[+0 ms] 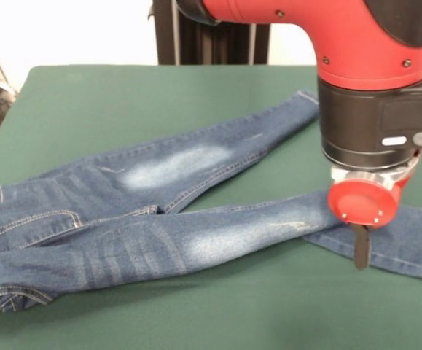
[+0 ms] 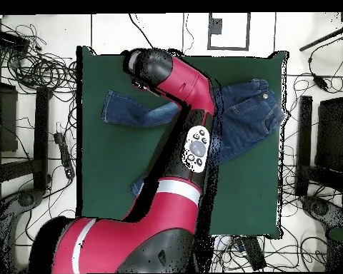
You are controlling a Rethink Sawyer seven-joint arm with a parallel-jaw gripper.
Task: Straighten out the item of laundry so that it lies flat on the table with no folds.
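Note:
The blue denim jeans point(image 1: 159, 219) lie on the green table point(image 1: 123, 87), waistband at the left edge of the front view and legs running right. The far leg stretches straight to the upper right. The near leg bends at the knee, and its lower part lies at an angle towards the right edge. My gripper point(image 1: 361, 251) hangs below the red wrist, right over that bend, low on the cloth. In the overhead view the jeans point(image 2: 256, 114) show on the table point(image 2: 246, 193), with the arm covering their middle and the gripper.
A black column point(image 1: 211, 36) stands behind the table's far edge. In the overhead view, black stands point(image 2: 42, 135) and cables point(image 2: 31, 68) line the floor on both sides of the table. The jeans' waist reaches the table's edge.

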